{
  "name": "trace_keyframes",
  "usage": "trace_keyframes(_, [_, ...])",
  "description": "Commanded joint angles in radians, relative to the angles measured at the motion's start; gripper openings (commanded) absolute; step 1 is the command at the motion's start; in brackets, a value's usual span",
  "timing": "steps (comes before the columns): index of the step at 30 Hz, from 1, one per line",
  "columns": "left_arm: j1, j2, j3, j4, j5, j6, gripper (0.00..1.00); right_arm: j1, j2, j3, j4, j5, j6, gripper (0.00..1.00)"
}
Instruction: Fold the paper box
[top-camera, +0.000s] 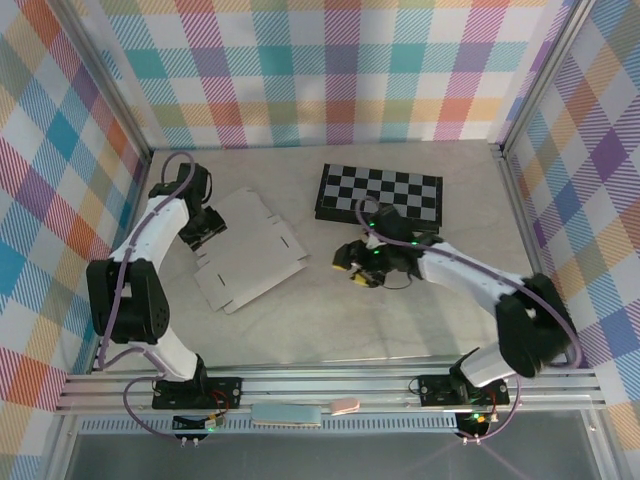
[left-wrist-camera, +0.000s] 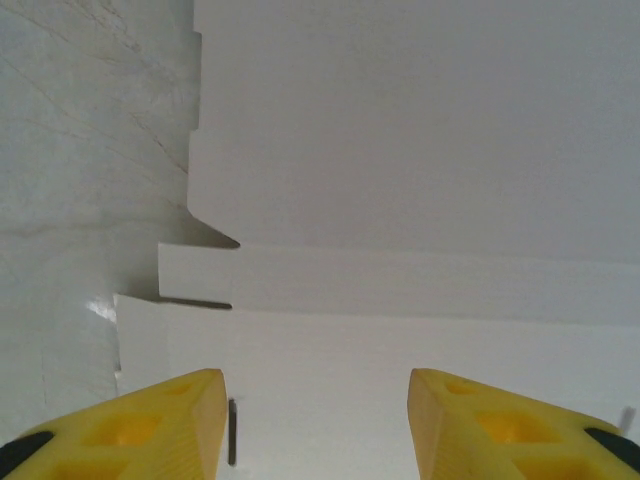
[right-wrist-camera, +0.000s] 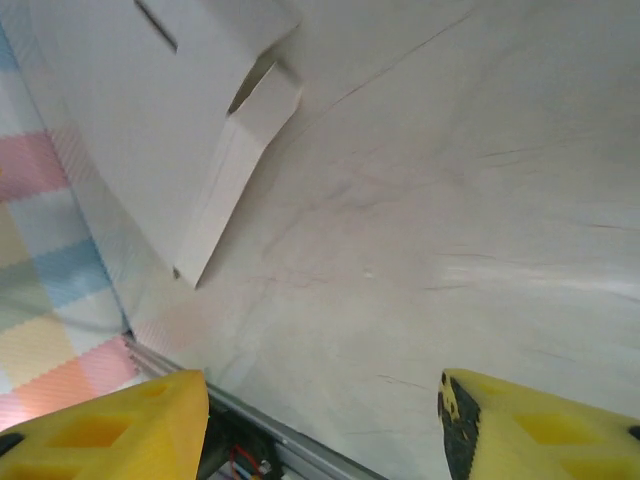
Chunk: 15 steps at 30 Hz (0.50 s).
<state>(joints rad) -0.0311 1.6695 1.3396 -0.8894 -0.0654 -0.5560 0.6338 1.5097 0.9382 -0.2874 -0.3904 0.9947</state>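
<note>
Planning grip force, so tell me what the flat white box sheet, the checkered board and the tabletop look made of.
Box sheet: thin white cardboard, matte; clean die-cut edges, slots and creases show. Checkered board: probably rigid card or wood, printed squares, dark edge; unclear. Tabletop: pale hard surface, maybe laminate, faintly scratched, slight sheen.

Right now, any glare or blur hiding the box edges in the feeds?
Left wrist: paper box washed out white, edges read only through thin shadows. Right wrist: sheen streak on the table, raised flap sharp. Top external: even light, box edges sharp.
</note>
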Motion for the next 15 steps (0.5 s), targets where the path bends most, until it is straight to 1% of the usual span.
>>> trace_keyframes(1, [0.019, 0.071, 0.043, -0.001, -0.016, 0.059, 0.51, 0.077, 0.115, 0.032, 0.272, -0.103, 0.134, 0.61])
trace_keyframes(2, [0.031, 0.086, 0.05, 0.002, -0.011, 0.061, 0.51, 0.097, 0.142, 0.023, 0.343, -0.095, 0.167, 0.61])
trace_keyframes(4, [0.053, 0.111, 0.063, 0.023, -0.004, 0.075, 0.52, 0.137, 0.199, -0.019, 0.549, -0.062, 0.273, 0.6])
trace_keyframes(7, [0.061, 0.152, 0.078, 0.049, -0.007, 0.099, 0.53, 0.171, 0.272, -0.038, 0.688, -0.014, 0.387, 0.59])
trace_keyframes(10, [0.064, 0.206, 0.093, 0.059, 0.022, 0.113, 0.53, 0.203, 0.33, -0.038, 0.776, 0.029, 0.447, 0.58])
trace_keyframes(15, [0.066, 0.248, 0.091, 0.082, 0.093, 0.134, 0.52, 0.259, 0.396, -0.026, 0.831, 0.093, 0.497, 0.56])
